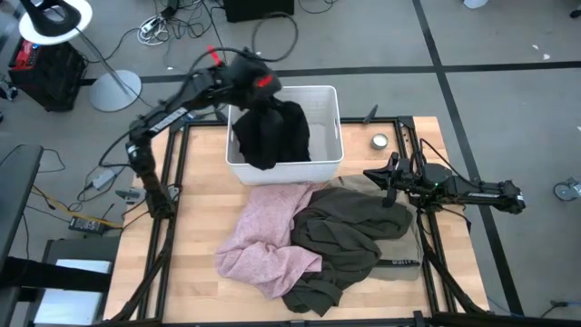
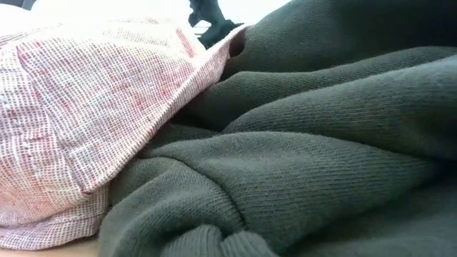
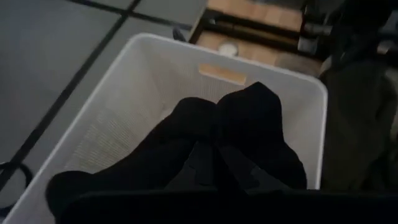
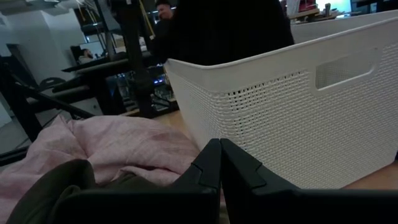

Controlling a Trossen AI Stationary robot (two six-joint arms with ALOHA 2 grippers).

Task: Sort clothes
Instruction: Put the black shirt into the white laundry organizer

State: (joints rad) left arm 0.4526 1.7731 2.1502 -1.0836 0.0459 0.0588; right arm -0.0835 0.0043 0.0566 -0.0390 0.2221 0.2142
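Note:
My left gripper [image 1: 257, 88] is over the white bin [image 1: 332, 94] at the table's far side, shut on the black garment [image 1: 272, 132]. The garment hangs down into the bin and the fingers show dark grey against it in the left wrist view [image 3: 236, 143]. The pale pink garment [image 1: 268, 232] and the olive-brown garment [image 1: 349, 236] lie crumpled on the table in front of the bin, the olive one overlapping the pink one's right side. My right gripper [image 1: 369, 173] is shut and empty [image 4: 219, 149], low at the table's right, beside the bin's near right corner. My left gripper holds the black garment by its bunched upper part [image 1: 263, 102] from above. What is between the fingertips can't be made out, so which part or how many layers cannot be told. The garment hangs slack below the gripper, its lower part inside the bin [image 3: 155, 43].
A small round tin [image 1: 379, 141] sits on the table right of the bin. The bin's perforated wall [image 4: 298, 106] stands close ahead of my right gripper. Black frame rails run along the table's left and right edges. The two garments fill the low view [image 2: 321, 143].

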